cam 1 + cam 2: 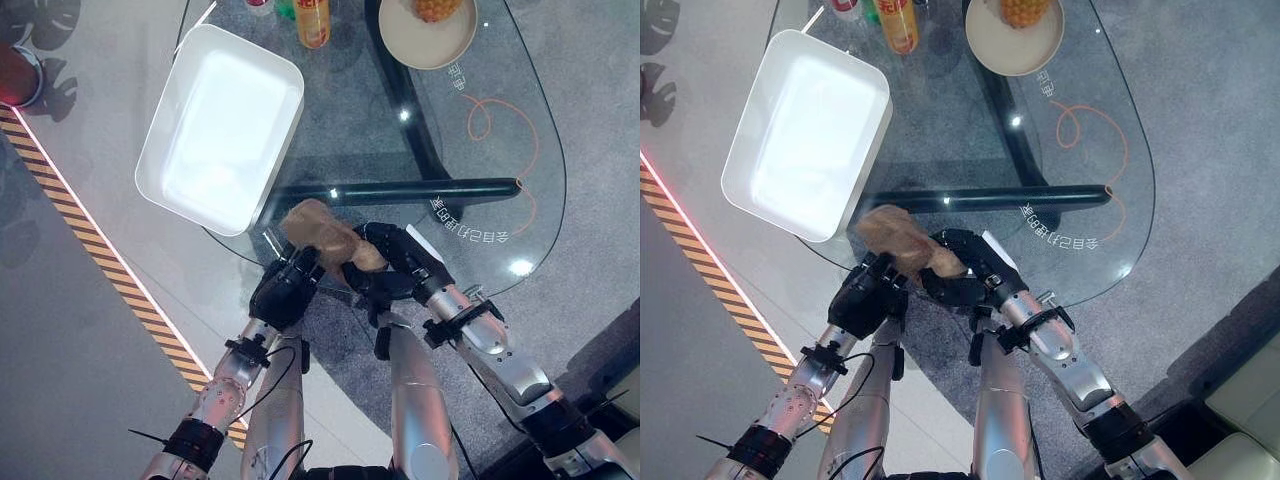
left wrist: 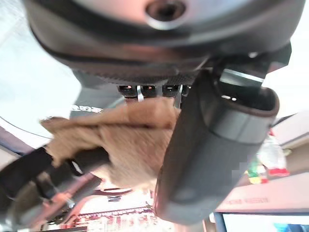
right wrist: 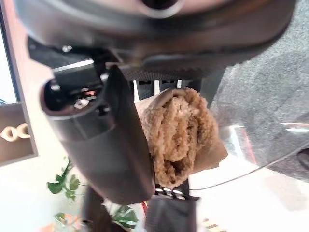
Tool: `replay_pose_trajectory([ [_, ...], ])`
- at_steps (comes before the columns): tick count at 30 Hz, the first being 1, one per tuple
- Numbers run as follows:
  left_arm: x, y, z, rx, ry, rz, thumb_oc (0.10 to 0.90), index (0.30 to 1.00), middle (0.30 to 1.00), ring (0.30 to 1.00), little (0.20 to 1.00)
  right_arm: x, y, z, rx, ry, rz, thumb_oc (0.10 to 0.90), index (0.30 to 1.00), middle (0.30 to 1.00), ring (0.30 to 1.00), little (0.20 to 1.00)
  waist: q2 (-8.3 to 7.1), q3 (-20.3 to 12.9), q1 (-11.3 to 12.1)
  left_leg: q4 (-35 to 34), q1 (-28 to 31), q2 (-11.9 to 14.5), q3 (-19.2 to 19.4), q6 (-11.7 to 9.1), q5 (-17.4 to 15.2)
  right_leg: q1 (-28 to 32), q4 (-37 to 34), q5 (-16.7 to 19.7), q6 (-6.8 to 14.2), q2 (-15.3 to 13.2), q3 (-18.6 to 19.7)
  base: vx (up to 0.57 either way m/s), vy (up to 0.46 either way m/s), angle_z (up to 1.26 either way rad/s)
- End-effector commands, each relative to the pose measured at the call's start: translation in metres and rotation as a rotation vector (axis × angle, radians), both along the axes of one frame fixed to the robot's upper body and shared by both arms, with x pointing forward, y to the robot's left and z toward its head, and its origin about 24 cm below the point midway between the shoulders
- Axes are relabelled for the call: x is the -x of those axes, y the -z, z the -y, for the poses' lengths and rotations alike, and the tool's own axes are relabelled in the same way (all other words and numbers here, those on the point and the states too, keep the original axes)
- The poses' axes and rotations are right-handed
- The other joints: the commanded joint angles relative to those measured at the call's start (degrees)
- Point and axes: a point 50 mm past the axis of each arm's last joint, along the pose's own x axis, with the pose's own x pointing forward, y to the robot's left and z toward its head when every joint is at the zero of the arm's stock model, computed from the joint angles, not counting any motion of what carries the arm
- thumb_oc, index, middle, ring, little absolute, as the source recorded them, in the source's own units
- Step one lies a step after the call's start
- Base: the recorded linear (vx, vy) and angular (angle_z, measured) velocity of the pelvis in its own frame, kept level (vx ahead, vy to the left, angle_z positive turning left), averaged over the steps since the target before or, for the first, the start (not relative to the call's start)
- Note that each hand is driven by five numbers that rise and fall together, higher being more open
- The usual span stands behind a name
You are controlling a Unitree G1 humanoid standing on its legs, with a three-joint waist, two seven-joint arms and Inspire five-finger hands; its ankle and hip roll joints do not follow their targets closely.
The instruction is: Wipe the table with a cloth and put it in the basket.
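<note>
Cloth: crumpled tan terry cloth (image 1: pixel 325 236), bunched between both hands at the near edge of the glass table, just short of the basket's near corner.
Handling: soft, light, floppy by the look of it; no fragility, little slip; likely to sag and trail a loose corner unless taken by the thick middle of the bunch.
Left hand (image 1: pixel 285 290): dark fingers curled up under the cloth's near side, not yet closed on it.
Right hand (image 1: pixel 392 262): wrapped round the other end of the bunch, thumb and fingers clamped on the folds, clear in the right wrist view.
Basket: white rectangular plastic basket (image 1: pixel 160 130) on the table's left edge, overhanging it, nothing inside, mouth up.
Table: clear oval glass table (image 1: pixel 540 190) on a dark tube frame, orange scribble mark toward the right edge.
Plate: round cream plate (image 1: pixel 440 50) at the far edge, something yellow on it, cut off by the frame.
Bottle: orange-labelled bottle (image 1: pixel 313 22) at the far edge, between basket and plate; contents hard to judge.
</note>
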Motion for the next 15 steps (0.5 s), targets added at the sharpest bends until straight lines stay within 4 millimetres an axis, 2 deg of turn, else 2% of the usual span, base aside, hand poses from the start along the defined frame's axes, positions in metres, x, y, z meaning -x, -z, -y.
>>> replay_pose_trajectory([
  [1, 0.004, -0.035, 0.001, 0.091, 0.008, 0.192, 0.8, 0.9, 0.9, 0.9, 0.9, 0.023, -0.055, -0.027, -0.101, -0.165, 0.278, 0.1, 0.3, 0.3, 0.3, 0.2, -1.03, -1.6, 0.2, 6.4, -1.9, -2.1, 8.4, 2.7, -4.2, 2.5, -4.3, 2.3, -0.6, 6.3, -0.6, 0.0, 0.0, 0.0],
  [6, 0.004, -0.045, 0.004, 0.128, 0.026, 0.247, 0.8, 0.9, 0.9, 0.9, 0.9, 0.021, -0.052, -0.028, -0.059, -0.14, 0.266, 0.1, 0.3, 0.3, 0.3, 0.2, -1.0, -1.6, 0.2, 6.5, -2.2, -2.3, 8.4, 2.8, -4.3, 2.1, -3.9, 2.2, -0.7, 6.2, -0.4, 0.0, 0.0, 0.0],
  [11, 0.01, -0.066, 0.016, 0.12, 0.108, 0.368, 0.8, 0.9, 0.9, 0.9, 0.9, 0.02, -0.049, -0.026, -0.006, -0.1, 0.267, 0.1, 0.3, 0.3, 0.3, 0.2, -0.74, -1.6, 0.1, 6.2, -2.4, -2.5, 8.5, 2.9, -4.1, 1.8, -4.3, 2.5, -0.7, 6.2, -0.2, 0.0, 0.0, 0.0],
  [15, 0.011, -0.076, 0.022, 0.126, 0.13, 0.381, 0.8, 0.9, 0.9, 0.9, 0.9, 0.021, -0.051, -0.029, -0.009, -0.103, 0.273, 0.1, 0.3, 0.3, 0.3, 0.2, -0.68, -1.6, 0.1, 6.1, -2.4, -2.7, 8.4, 3.1, -4.2, 1.6, -4.4, 2.7, -0.6, 6.2, 0.0, 0.0, 0.0, 0.0],
])
